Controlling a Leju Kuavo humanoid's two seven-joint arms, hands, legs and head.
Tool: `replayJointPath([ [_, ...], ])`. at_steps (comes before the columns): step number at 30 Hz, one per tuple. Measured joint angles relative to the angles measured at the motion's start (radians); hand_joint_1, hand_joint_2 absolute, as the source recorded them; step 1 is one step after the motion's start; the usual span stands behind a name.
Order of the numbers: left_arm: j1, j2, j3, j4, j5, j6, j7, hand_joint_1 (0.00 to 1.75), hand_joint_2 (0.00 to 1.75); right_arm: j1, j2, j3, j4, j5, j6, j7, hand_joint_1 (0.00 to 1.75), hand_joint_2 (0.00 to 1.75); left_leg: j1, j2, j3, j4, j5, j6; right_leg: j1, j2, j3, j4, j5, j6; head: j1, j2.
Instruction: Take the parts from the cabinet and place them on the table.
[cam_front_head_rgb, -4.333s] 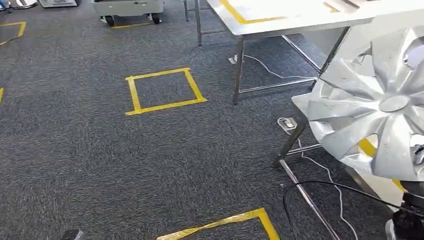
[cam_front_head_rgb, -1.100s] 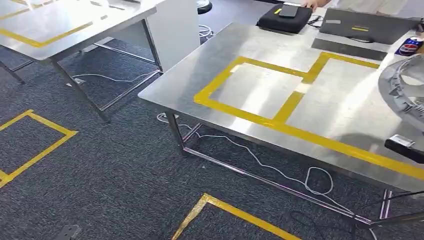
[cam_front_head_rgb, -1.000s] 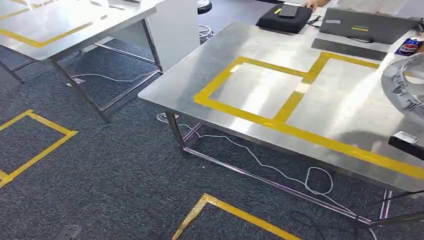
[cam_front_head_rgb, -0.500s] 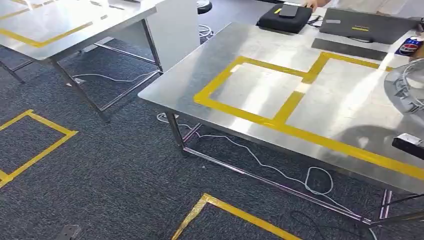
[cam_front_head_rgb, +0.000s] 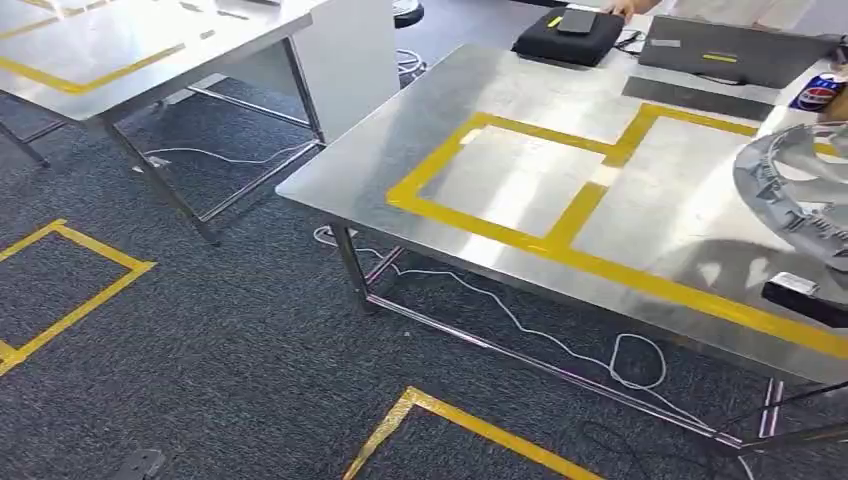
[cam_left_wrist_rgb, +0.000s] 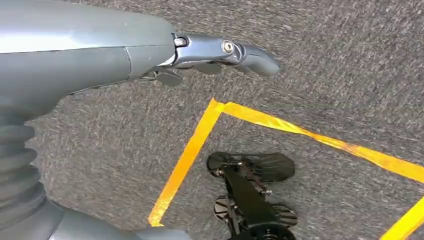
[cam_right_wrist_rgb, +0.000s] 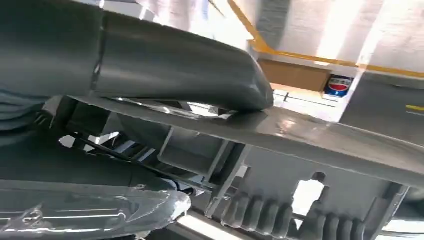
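**A:** Two hands to report. Where's the part?

**B:** Wheel cover (cam_front_head_rgb: 795, 190), grey plastic, at the right edge of the head view, over the steel table (cam_front_head_rgb: 520, 90). It sits above the right-hand yellow tape box (cam_front_head_rgb: 600, 190). Can't tell if it's touching the tabletop or just above it.

**A:** Right hand?

**B:** Right hand (cam_right_wrist_rgb: 150, 65) grips the wheel cover. Wrist view has the thumb (cam_right_wrist_rgb: 200, 75) pressed flat on the cover's rim (cam_right_wrist_rgb: 325, 142), ribbed underside right below it. Dark fingers (cam_right_wrist_rgb: 90, 170) sit on the other side of the rim, so it's clamped between thumb and fingers.

**A:** Left?

**B:** Left hand (cam_left_wrist_rgb: 215, 52) hangs over the grey carpet (cam_left_wrist_rgb: 325, 65), holding nothing. Fingers look loosely extended, not curled.

**A:** Anything else on the table?

**B:** Far edge: black pouch (cam_front_head_rgb: 570, 38) with a phone (cam_front_head_rgb: 577, 20) on top, open grey laptop (cam_front_head_rgb: 730, 50), blue soda can (cam_front_head_rgb: 818, 92) at the far right corner. Small dark block (cam_front_head_rgb: 800, 297) near the front edge, below the wheel cover. A person's hand (cam_front_head_rgb: 625, 8) shows at the far side.

**A:** Floor?

**B:** Yellow tape squares (cam_front_head_rgb: 70, 290) on the carpet, white cable (cam_front_head_rgb: 560, 340) looping under the table. Second steel table (cam_front_head_rgb: 130, 50) off to the left, well apart.
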Motion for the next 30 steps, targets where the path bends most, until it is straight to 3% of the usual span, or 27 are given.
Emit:
replayJointPath([
  [10,-0.007,0.005,-0.006,0.000,-0.014,-0.007,0.000,0.00,1.75,-0.123,0.086,0.078,0.144,0.033,-0.012,0.001,1.75,0.00,0.000,-0.001,-0.002,0.000,0.002,0.001,0.000,-0.002,-0.001,0.000,0.001,-0.001,0.000,0.000],
  [17,-0.013,0.015,-0.008,0.000,-0.010,-0.013,0.009,0.00,1.75,-0.228,0.140,0.117,0.318,0.043,-0.012,0.026,1.75,0.00,0.000,-0.002,-0.002,0.000,0.003,0.001,0.000,-0.002,-0.001,0.000,0.001,-0.001,0.000,0.000],
  [24,-0.015,0.020,-0.008,0.000,0.001,-0.013,0.012,0.00,1.75,-0.256,0.166,0.127,0.435,0.021,-0.021,0.036,1.75,0.00,0.000,-0.002,-0.002,0.000,0.002,0.001,0.000,-0.003,-0.002,0.000,0.001,-0.001,0.000,0.000],
  [30,-0.015,0.022,-0.008,0.000,0.002,-0.013,0.012,0.00,1.75,-0.257,0.170,0.127,0.455,0.021,-0.023,0.037,1.75,0.00,0.000,-0.002,-0.002,0.000,0.002,0.001,0.000,-0.003,-0.002,0.000,0.001,-0.001,0.000,0.000],
])
